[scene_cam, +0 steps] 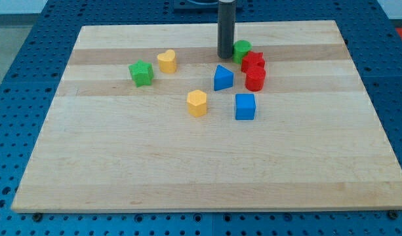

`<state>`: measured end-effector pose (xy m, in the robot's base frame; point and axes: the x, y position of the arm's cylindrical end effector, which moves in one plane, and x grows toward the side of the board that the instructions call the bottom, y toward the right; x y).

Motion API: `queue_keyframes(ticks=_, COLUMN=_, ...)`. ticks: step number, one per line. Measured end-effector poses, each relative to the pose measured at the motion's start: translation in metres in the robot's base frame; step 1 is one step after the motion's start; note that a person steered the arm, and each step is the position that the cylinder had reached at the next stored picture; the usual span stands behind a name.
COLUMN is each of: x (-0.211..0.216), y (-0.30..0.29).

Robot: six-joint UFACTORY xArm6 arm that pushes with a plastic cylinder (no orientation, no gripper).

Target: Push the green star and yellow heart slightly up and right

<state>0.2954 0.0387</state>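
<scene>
The green star sits at the board's upper left, with the yellow heart just to its upper right, a small gap between them. My tip rests on the board near the view's top centre, well to the right of the yellow heart. It stands right beside the left edge of a green round block.
Two red blocks cluster below the green round block. A blue triangle lies below my tip, a blue cube lower right, a yellow pentagon-like block lower left. The wooden board lies on a blue perforated table.
</scene>
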Motion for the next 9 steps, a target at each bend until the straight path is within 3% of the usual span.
queue_keyframes(ticks=3, x=-0.010, y=0.025)
queue_keyframes(ticks=4, x=-0.021, y=0.004)
queue_keyframes(ticks=6, x=-0.049, y=-0.115)
queue_keyframes(ticks=7, x=-0.041, y=-0.182)
queue_keyframes(ticks=9, x=0.035, y=-0.243)
